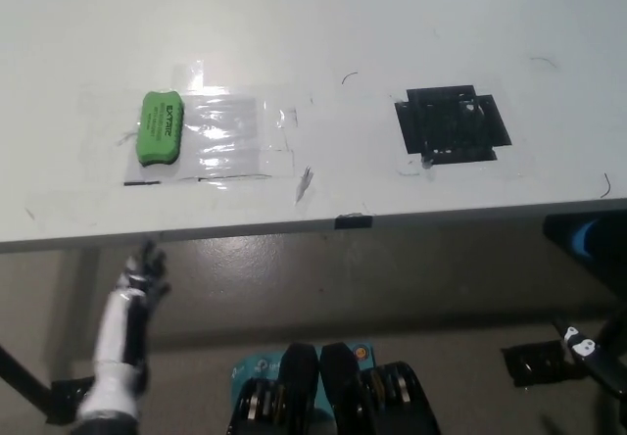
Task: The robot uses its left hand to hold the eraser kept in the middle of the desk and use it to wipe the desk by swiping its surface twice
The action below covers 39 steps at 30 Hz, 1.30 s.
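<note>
A green eraser (161, 127) with dark lettering lies on the white desk (333, 24), at the left end of a shiny clear taped patch (227, 139). My white left hand (140, 276) hangs below the desk's front edge, under and a little left of the eraser, apart from it. Its dark fingers point up toward the edge and are spread, holding nothing. My black right hand is partly out of the picture at the lower right.
A black tape square (452, 123) sticks to the desk at the right. A small black tape piece (354, 221) marks the front edge. Thin dark pen marks dot the desk. Dark gear (578, 357) lies on the floor at lower right.
</note>
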{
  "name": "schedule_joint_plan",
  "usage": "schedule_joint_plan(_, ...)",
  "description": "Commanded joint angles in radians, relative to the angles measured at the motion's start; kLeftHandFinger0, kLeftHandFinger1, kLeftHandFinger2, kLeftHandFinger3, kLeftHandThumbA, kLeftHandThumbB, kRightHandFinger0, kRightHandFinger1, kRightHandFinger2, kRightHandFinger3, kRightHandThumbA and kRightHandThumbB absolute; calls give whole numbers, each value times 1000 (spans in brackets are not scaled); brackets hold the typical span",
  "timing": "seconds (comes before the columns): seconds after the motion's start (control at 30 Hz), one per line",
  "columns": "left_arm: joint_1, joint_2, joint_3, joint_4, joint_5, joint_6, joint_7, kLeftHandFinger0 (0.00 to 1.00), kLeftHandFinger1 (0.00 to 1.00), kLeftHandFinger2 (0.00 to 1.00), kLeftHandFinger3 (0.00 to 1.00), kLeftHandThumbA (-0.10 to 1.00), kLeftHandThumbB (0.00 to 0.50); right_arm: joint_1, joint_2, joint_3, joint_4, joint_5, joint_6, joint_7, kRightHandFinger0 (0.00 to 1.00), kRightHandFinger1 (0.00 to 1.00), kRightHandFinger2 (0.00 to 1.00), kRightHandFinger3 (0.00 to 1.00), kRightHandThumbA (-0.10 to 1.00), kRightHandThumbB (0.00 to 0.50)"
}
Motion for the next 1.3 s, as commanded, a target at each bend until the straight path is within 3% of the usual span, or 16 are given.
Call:
schedule_joint_plan(0.0,-56,62,4,-187,16,153,-40,1000,1000,1000,1000,1000,184,-10,8,1,-43,-4,8,-22,994,1000,1000,1000,1000,115)
schedule_joint_plan(0.1,-90,91,16,-227,7,172,-52,1000,1000,1000,1000,1000,184,-3,8,2,-49,-3,8,-23,981,1000,996,1000,1000,103)
schedule_joint_plan(0.23,-223,194,29,-206,5,172,-89,1000,1000,1000,1000,1000,125,-2,1,2,-53,-7,11,-22,980,1000,1000,1000,1000,82)
schedule_joint_plan(0.27,-260,214,29,-189,13,172,-93,1000,1000,1000,1000,1000,134,-3,0,2,-54,-5,16,-21,989,1000,1000,1000,1000,85)
schedule_joint_plan(0.3,-297,237,21,-161,32,171,-89,1000,1000,1000,1000,1000,183,-5,0,2,-55,-4,21,-21,990,1000,1000,1000,1000,103)
schedule_joint_plan(0.4,-413,297,-19,-57,117,172,-81,1000,1000,1000,1000,1000,218,-3,1,1,-59,4,26,-19,1000,1000,1000,1000,1000,114)
schedule_joint_plan(0.5,-470,365,-84,35,183,111,-89,1000,1000,1000,1000,1000,170,5,-1,2,-61,-3,23,-20,992,1000,1000,1000,1000,112)
schedule_joint_plan(0.57,-562,455,-198,177,334,49,-84,1000,1000,1000,1000,1000,131,7,-2,1,-60,6,14,-16,1000,1000,1000,1000,1000,87)
schedule_joint_plan(0.63,-614,500,-272,263,428,6,-66,1000,1000,1000,1000,1000,153,9,-3,0,-62,19,22,-8,1000,1000,1000,1000,1000,79)
schedule_joint_plan(0.73,-761,584,-452,490,620,-116,-36,1000,1000,1000,1000,1000,238,5,7,-7,-74,15,49,-24,1000,1000,1000,1000,1000,57)
schedule_joint_plan(0.77,-763,586,-456,492,618,-115,-33,1000,1000,1000,1000,1000,240,5,7,-7,-74,15,49,-24,1000,1000,1000,1000,1000,56)
schedule_joint_plan(0.8,-812,618,-540,552,718,-146,-21,1000,1000,1000,1000,1000,252,18,-1,-2,-86,7,53,-17,1000,1000,1000,1000,1000,38)
schedule_joint_plan(0.9,-888,644,-661,617,841,-116,-48,1000,1000,1000,1000,1000,353,12,-4,-6,-86,17,56,-13,1000,1000,1000,1000,1000,32)
schedule_joint_plan(1.0,-914,643,-739,673,893,-105,-40,1000,1000,1000,1000,1000,342,13,0,-8,-91,32,63,-9,1000,1000,1000,1000,1000,71)
schedule_joint_plan(1.1,-934,637,-885,740,1032,-43,-116,1000,1000,1000,1000,1000,438,15,-5,-4,-89,19,57,-9,1000,1000,1000,1000,1000,87)
schedule_joint_plan(1.27,-924,622,-961,796,1035,19,-143,1000,1000,1000,1000,1000,445,35,-6,-3,-92,28,57,0,1000,1000,1000,1000,1000,96)
